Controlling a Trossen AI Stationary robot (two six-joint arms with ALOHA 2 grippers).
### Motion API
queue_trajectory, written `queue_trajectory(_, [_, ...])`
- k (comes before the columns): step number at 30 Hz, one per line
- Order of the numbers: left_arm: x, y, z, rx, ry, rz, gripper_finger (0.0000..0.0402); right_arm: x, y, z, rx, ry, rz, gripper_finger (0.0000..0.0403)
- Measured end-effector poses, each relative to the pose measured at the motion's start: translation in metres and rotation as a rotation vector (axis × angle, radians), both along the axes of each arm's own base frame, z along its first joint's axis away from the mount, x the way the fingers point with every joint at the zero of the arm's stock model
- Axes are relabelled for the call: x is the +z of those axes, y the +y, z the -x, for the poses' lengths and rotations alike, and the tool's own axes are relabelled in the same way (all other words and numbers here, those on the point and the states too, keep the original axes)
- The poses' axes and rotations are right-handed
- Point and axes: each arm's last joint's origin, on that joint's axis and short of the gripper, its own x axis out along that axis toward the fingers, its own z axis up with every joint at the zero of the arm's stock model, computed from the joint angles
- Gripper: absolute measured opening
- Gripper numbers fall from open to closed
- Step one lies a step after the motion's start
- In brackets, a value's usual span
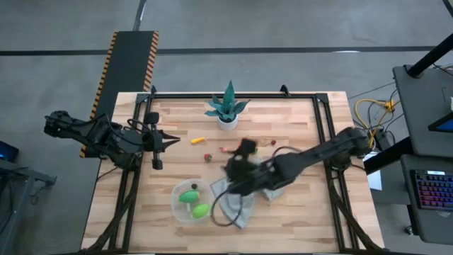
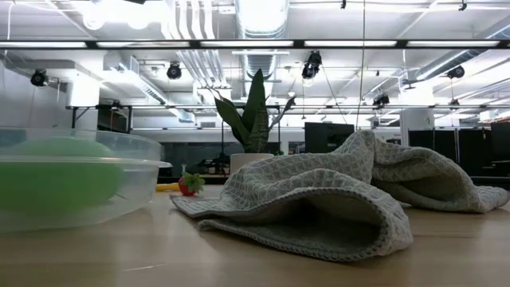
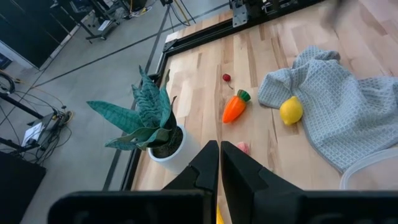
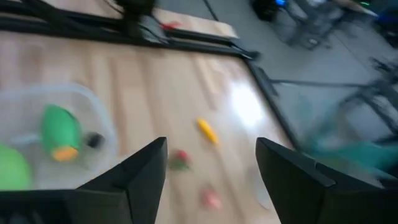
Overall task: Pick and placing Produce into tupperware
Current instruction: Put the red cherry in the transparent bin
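Right tool (image 4: 211, 165), jaws spread and empty, is held over mid-tabletop (image 1: 297, 120) with loose produce (image 4: 180, 158) just ahead, far nearer than the closed left tool (image 1: 173, 141).

Right gripper (image 1: 235, 168) motion-blurred in high view. Tupperware (image 2: 72, 179) cut off by low view's left edge. Grey cloth (image 1: 237, 205) partly hidden under right arm. Small red item (image 3: 226, 78) is a strawberry.

The left arm waits at nine o'clock, its left gripper (image 1: 172, 141) pinched together and pointing toward three, while the right arm stretches in from three o'clock to centre — its right gripper (image 4: 211, 163) spread apart, nothing between the fingers.
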Motion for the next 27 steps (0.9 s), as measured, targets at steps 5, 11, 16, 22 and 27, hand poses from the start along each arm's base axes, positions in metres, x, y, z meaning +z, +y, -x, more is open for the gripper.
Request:
queue_trajectory(5, [0.0,0.0,0.0,0.001,0.0,0.0,0.0002,0.029,-0.02,0.054,-0.024,0.011,0.003,0.0237])
queue_trajectory(11, [0.0,0.0,-0.001,0.002,0.003,-0.002,0.0002,0.041,-0.045,0.124,-0.007,-0.024,-0.013,0.0238])
queue_trajectory(16, [-0.003,-0.002,-0.006,0.003,0.022,-0.008,0.0002,0.019,-0.071,0.178,-0.063,-0.065,-0.074,0.0244])
queue_trajectory(22, [-0.008,-0.005,-0.015,0.013,0.055,-0.026,0.0002,-0.025,-0.091,0.216,-0.122,-0.06,-0.108,0.026])
queue_trajectory(27, [-0.005,-0.005,-0.02,0.074,0.01,-0.051,0.0002,-0.058,-0.101,0.222,-0.18,-0.021,-0.182,0.0294])
